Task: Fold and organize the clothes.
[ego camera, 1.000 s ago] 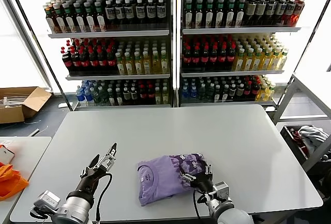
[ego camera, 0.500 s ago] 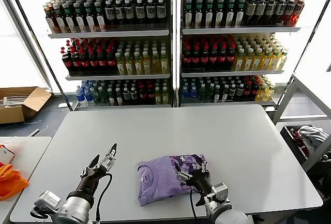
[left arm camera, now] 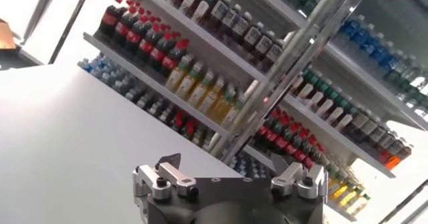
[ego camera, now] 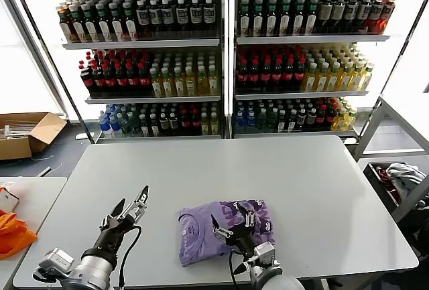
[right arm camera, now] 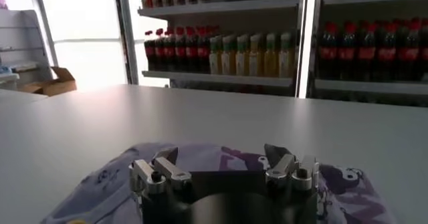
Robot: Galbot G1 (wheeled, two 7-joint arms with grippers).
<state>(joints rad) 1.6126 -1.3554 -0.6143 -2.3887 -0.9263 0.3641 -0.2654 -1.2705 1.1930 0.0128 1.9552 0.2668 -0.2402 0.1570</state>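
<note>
One folded lavender T-shirt lies on the grey table, near the front edge, with a dark purple print showing on its right part. My right gripper hovers low over the shirt's near middle, open and holding nothing. In the right wrist view the shirt spreads just beyond the open right gripper. My left gripper is open and empty above bare table, left of the shirt. In the left wrist view the left gripper faces the table and shelves.
Shelves of bottles stand behind the table. A low side table with an orange bag is at the left, a cardboard box on the floor beyond it. A bin with cloth is at the right.
My right gripper has moved left across the shirt's near part. The shirt's printed right part now lies flat. The left arm has barely moved.
</note>
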